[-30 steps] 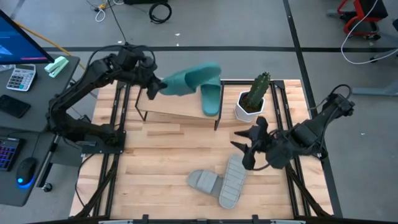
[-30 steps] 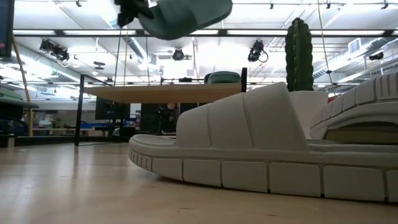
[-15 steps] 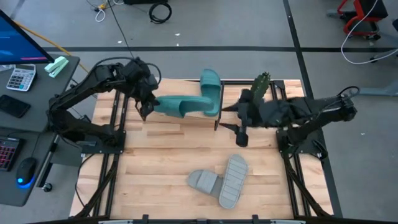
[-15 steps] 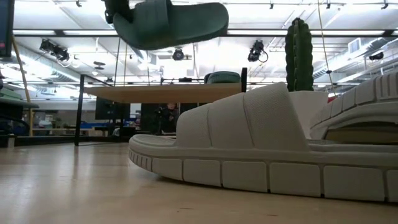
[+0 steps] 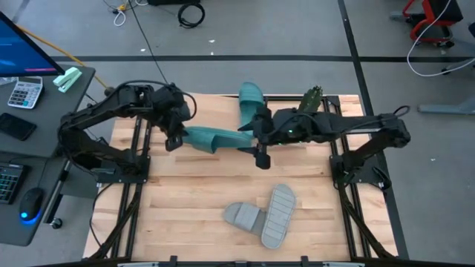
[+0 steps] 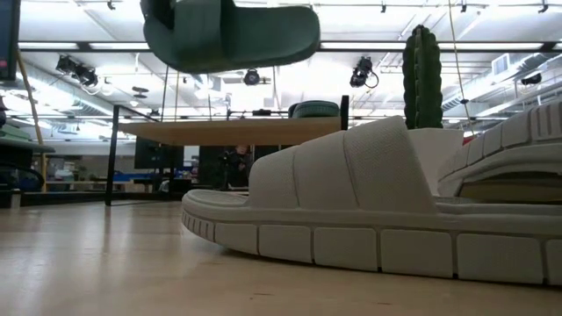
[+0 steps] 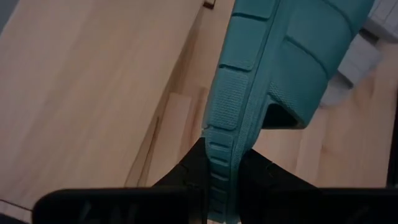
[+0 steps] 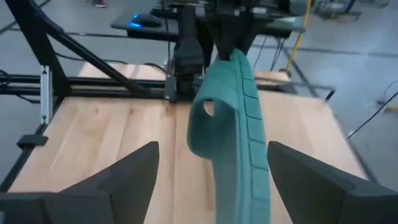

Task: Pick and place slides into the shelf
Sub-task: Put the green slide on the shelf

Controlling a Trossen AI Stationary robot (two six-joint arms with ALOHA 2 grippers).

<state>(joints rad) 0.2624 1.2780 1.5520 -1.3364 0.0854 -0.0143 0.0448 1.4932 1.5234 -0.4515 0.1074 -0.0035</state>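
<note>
A teal slide (image 5: 211, 139) hangs in the air in front of the shelf (image 5: 219, 119), turned on its edge. My left gripper (image 5: 178, 137) is shut on one end of it. My right gripper (image 8: 217, 180) is open at the slide's other end (image 5: 245, 139), a finger standing on either side without touching. A second teal slide (image 5: 250, 100) lies on the shelf top. Two light grey slides (image 5: 245, 216) (image 5: 276, 215) lie on the table near its front edge, one leaning on the other. My left gripper pinches the teal slide's ribbed sole edge (image 7: 219, 163) between its two fingers (image 7: 194, 167), at the end of the slide nearest the gripper. The fingers slant down from the table's left. The slide juts out from them toward the right, on its edge, lifted clear.
A cactus in a white pot (image 5: 310, 104) stands at the shelf's right end, behind my right arm. Black rails (image 5: 139, 185) run along the table's left and right sides. Bare wood lies between the shelf and the grey slides.
My right gripper has swung from the table's right side toward the left, up to the teal slide's free end, rolling level and spreading its fingers wider. My left gripper has carried the slide toward the near edge, off the shelf's far side, turning it onto its edge.
</note>
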